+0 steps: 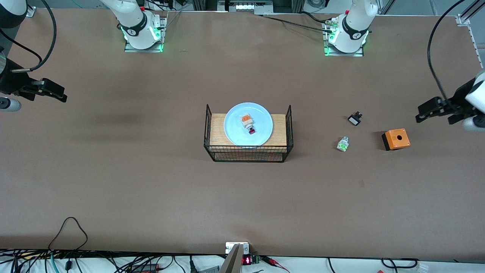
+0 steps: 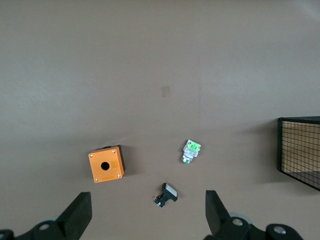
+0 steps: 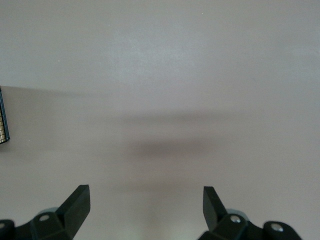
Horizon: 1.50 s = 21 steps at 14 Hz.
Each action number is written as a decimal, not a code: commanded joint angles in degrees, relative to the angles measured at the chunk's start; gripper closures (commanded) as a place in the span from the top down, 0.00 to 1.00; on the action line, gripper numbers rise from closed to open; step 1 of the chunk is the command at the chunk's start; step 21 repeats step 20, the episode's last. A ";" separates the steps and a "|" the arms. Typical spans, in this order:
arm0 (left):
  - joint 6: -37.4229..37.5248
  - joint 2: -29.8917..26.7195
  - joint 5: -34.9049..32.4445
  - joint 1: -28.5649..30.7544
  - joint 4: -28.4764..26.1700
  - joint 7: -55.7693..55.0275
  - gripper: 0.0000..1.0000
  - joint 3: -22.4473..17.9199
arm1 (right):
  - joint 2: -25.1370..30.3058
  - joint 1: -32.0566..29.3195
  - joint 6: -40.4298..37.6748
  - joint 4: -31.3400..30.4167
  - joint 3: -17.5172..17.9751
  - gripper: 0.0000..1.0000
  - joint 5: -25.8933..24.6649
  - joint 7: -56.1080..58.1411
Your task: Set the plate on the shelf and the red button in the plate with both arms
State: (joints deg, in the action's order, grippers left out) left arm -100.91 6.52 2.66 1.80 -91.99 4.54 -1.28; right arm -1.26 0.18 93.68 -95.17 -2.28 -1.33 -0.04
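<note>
Plate: the plate (image 1: 248, 124) rests on the wooden top of the wire rack (image 1: 249, 151) at mid-table
Red button: the red button (image 1: 248, 123) lies on the plate, long axis apparently running toward the front camera
Left gripper: left gripper (image 1: 430, 110) hovers empty, fingers wide apart, over its end of the table, near the orange box (image 1: 396, 139)
Right gripper: right gripper (image 1: 53, 91) likewise spread and empty, waiting over bare table
Reach: both sit well apart from the rack, about equally

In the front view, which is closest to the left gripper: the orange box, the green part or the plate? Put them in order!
From the left gripper, held open over the left arm's end of the table:
1. Orange box, almost under the gripper.
2. Green part, on the table between the box and the rack.
3. Plate, on the wire rack mid-table, holding the red button.
</note>
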 commanded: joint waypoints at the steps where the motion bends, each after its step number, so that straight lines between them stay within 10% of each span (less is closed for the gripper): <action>1: -1.22 -0.72 -1.17 -0.31 -1.08 -0.67 1.00 0.05 | -0.14 -0.09 -0.61 0.86 0.26 1.00 0.36 -0.13; 21: 19.08 -1.16 0.06 -0.04 1.99 -1.73 1.00 0.05 | -0.14 -0.27 -0.61 0.86 0.26 1.00 0.36 0.13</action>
